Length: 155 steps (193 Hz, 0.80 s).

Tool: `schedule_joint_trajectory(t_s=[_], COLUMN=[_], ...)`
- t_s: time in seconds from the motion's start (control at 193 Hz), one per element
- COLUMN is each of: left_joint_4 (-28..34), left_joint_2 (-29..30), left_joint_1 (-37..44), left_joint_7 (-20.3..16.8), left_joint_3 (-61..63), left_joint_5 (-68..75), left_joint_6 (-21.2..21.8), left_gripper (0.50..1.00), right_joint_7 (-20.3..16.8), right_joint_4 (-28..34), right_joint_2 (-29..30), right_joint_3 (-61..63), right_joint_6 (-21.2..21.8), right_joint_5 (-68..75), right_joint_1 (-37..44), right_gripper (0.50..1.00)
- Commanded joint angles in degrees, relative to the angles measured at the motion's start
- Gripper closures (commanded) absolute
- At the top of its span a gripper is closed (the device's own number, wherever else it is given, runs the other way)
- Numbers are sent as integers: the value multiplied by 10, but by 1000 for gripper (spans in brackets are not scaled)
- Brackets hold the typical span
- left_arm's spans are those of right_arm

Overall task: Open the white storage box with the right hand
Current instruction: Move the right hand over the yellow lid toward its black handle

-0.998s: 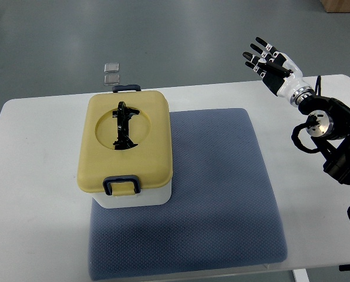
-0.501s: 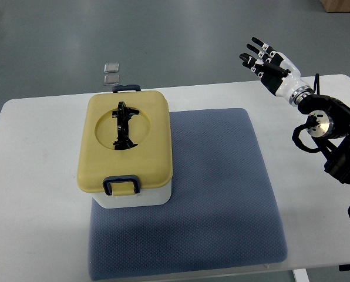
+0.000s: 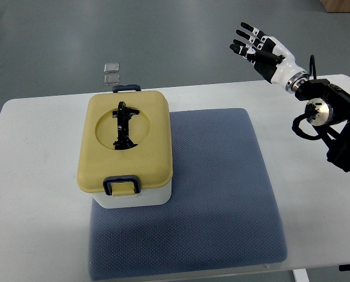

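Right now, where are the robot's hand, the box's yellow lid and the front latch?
right hand (image 3: 263, 51): top view, on the palm, fingers spread.
yellow lid (image 3: 148, 154): top view, on its flat top.
front latch (image 3: 121, 185): top view, on the dark clasp.

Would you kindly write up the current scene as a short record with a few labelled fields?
storage box: white storage box, standing on the left part of the mat
lid: yellow lid, on the box
latches: dark clip at near edge, another at far edge
handle: black handle lying in the lid's round recess
surface: blue mat on white table
right hand: right hand, fingers spread, holding nothing, raised beyond the table's far right edge, well away from the box
left hand: not in view
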Motion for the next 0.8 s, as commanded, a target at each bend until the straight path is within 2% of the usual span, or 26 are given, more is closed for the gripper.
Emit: schedule_joint_trajectory(t_s=[0.0,0.165,0.253,0.362,0.408,0.527,0.574,0.579,0.641,0.693,0.698,0.713,0.796], left_joint_4=[0,0,0,0,0,0,0,0,0,0,0,0,0], left_joint_2=[0,0,0,0,0,0,0,0,0,0,0,0,0], left_joint_1=[0,0,0,0,0,0,0,0,0,0,0,0,0], left_joint_7=[0,0,0,0,0,0,0,0,0,0,0,0,0], left_joint_3=[0,0,0,0,0,0,0,0,0,0,0,0,0], left_joint_5=[0,0,0,0,0,0,0,0,0,0,0,0,0], left_joint_6=[0,0,0,0,0,0,0,0,0,0,0,0,0], left_gripper=[500,500,500,500,500,500,500,500,500,500,500,500,500], right_joint_7=[8,26,48,97,131,212,212,235,235,235,235,235,235], right_joint_4=[9,19,20,23,24,38,38,48,69,69,86,92,117], right_joint_2=[-14,-45,-70,-105,-119,-134,-134,-134,-133,-133,-127,-126,-119], right_joint_3=[-28,-96,-164,-283,-355,-513,-513,-574,-632,-632,-668,-680,-711], right_joint_6=[7,25,52,93,108,114,114,115,115,115,115,115,115], right_joint_5=[2,-1,-3,-5,-7,-28,-28,-38,-49,-49,-58,-63,-84], right_joint_1=[9,45,84,162,214,331,331,380,433,433,469,485,527], right_gripper=[574,576,576,576,576,576,576,576,579,579,579,579,579])
